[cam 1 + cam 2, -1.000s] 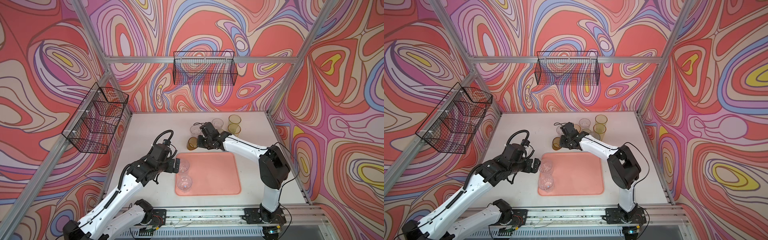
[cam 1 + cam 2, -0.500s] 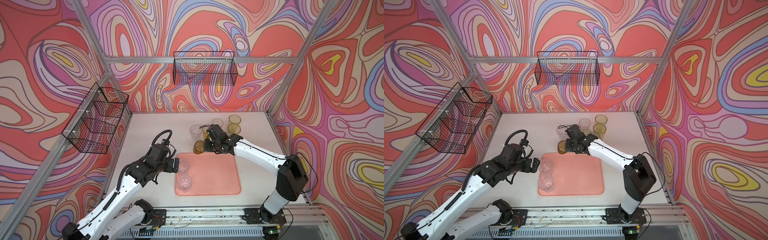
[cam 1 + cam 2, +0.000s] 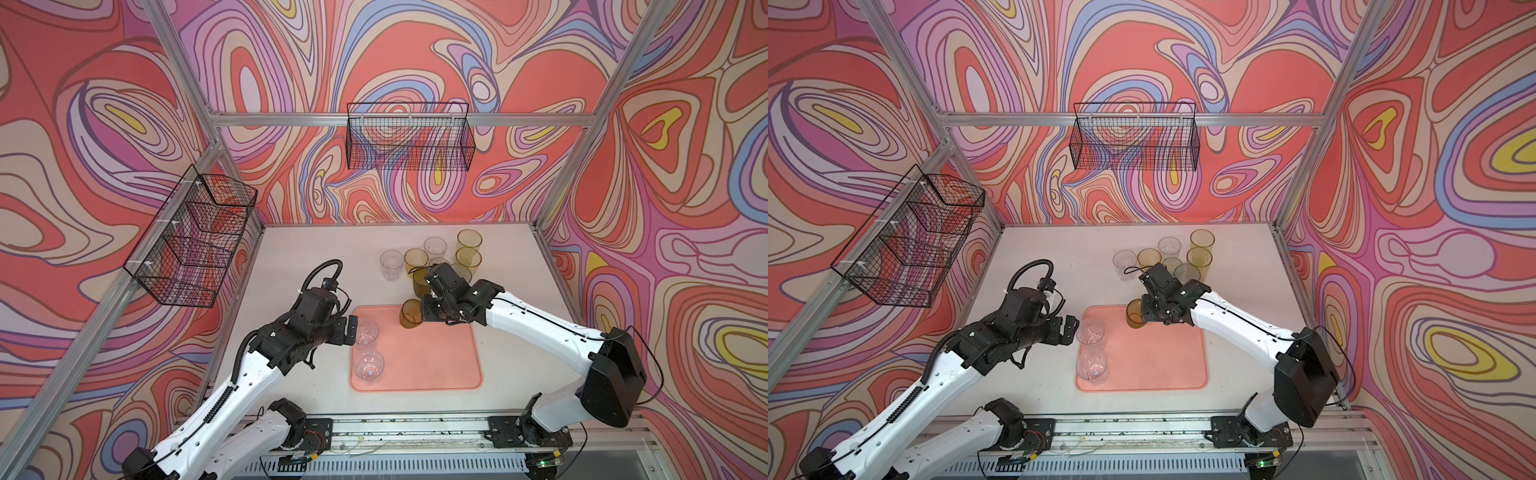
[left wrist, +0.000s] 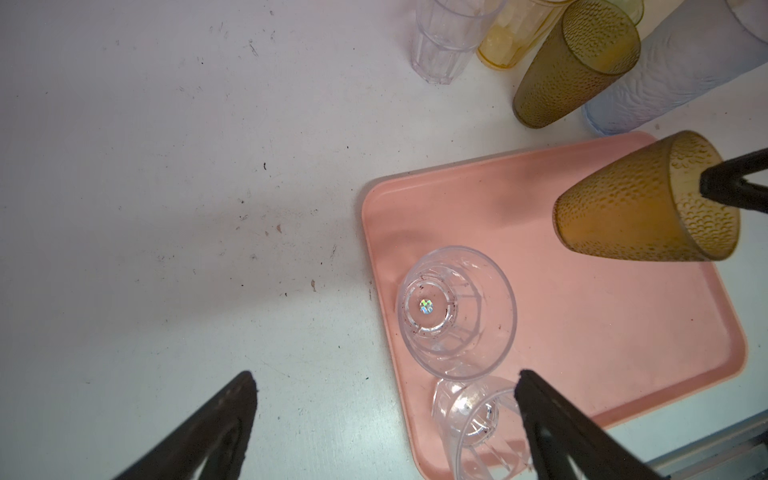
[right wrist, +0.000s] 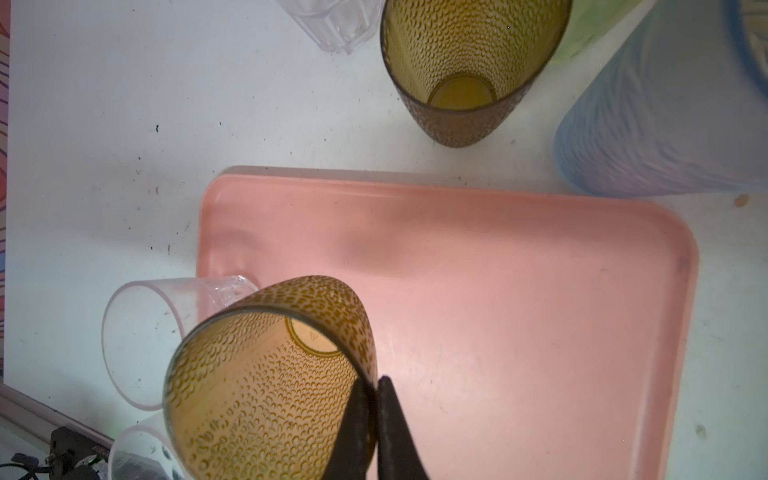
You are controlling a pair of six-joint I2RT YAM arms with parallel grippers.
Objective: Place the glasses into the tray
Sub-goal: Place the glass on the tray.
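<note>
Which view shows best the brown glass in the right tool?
The right wrist view: the brown glass is close and large, its rim pinched by the right tool. The left wrist view shows its dimpled side; both top views show it small.

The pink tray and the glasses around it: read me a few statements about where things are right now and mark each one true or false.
1. Two clear glasses stand on the tray. True.
2. The left fingers are closed on a clear glass. False: they are spread wide open and hold nothing.
3. The right fingers pinch the rim of a brown dimpled glass. True.
4. The blue glass is on the tray. False: it stands on the table, just outside the tray's edge.
</note>
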